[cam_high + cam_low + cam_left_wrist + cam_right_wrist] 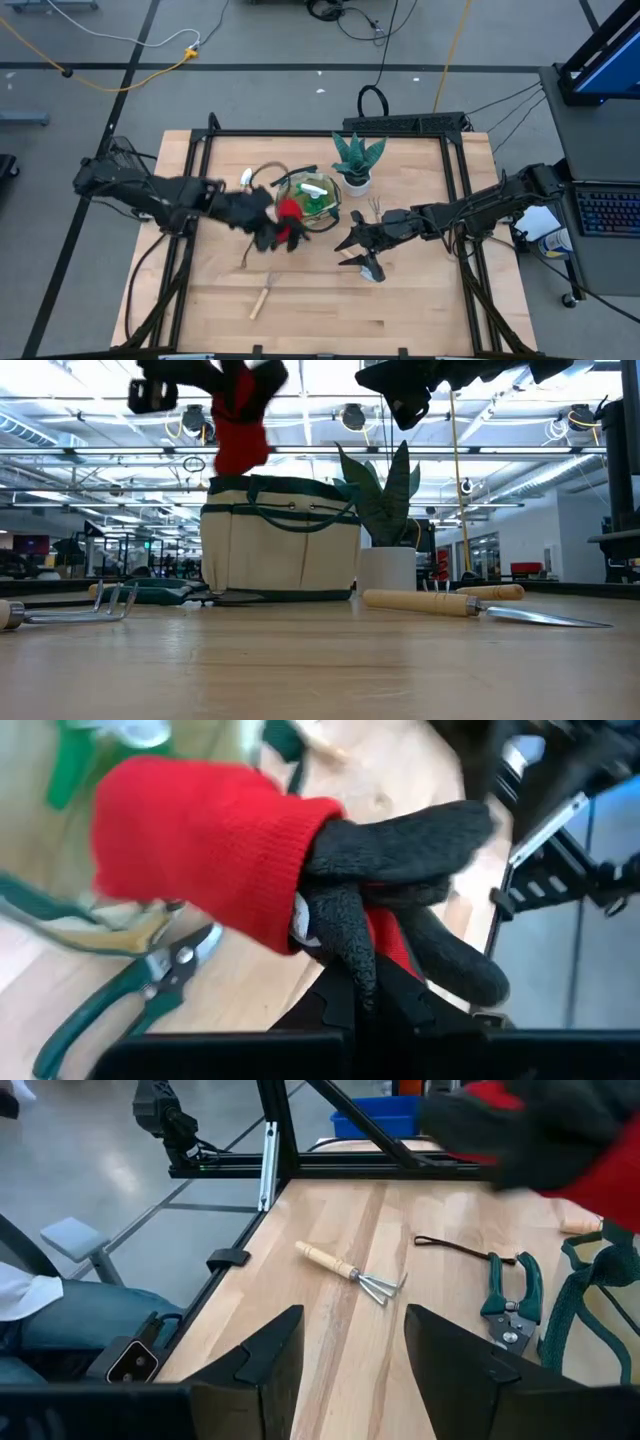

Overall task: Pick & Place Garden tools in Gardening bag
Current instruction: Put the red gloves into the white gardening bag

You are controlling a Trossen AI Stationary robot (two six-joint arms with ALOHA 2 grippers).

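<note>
The red-black gloves (pixel 285 222) hang bunched in the left tool (pixel 268 228), whose fingers are clamped tight on them, lifted off the counter (pixel 420 310) just beside the gardening bag (pixel 312 199) on its left-arm side. The low view shows the red cuff dangling above the bag's rim. I'd judge this the carry: next the gloves need moving over the bag's mouth, then releasing so they drop inside.

A green spray bottle (pixel 318 193) already sits in the bag. Out on the counter I count one rake (pixel 262 296) with a wooden handle, one pair of pruning shears (pixel 511 1302) close by the bag, one fork (pixel 375 207) beside the plant pot, and one trowel (pixel 470 603) lying under the right arm.

The right tool (pixel 368 255) hovers near that trowel with its jaws partly open, holding nothing. One teal potted plant (pixel 356 160) stands to the right of the bag.
</note>
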